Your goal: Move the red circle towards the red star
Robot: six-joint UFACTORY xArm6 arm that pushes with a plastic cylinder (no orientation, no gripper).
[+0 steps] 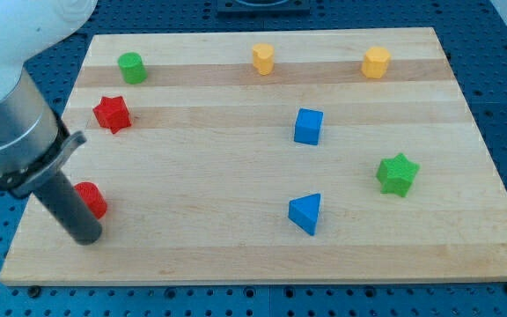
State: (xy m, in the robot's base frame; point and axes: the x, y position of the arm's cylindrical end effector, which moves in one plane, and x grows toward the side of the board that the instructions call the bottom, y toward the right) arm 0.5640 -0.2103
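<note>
The red circle [91, 199] is seen at the lower left of the frame, near the board's [262, 255] left edge; my tip [89, 236] is set just below it, apparently touching its lower left side; the red star [112, 114] lies well apart, above it in the upper left; the gap is judged not yet closed, so nearly the whole push upward remains. No pincer is fitted, only a rod, so nothing is spread or pinched. No brand, label or writing can be read anywhere; the green circle [131, 67] sits above the star.
</note>
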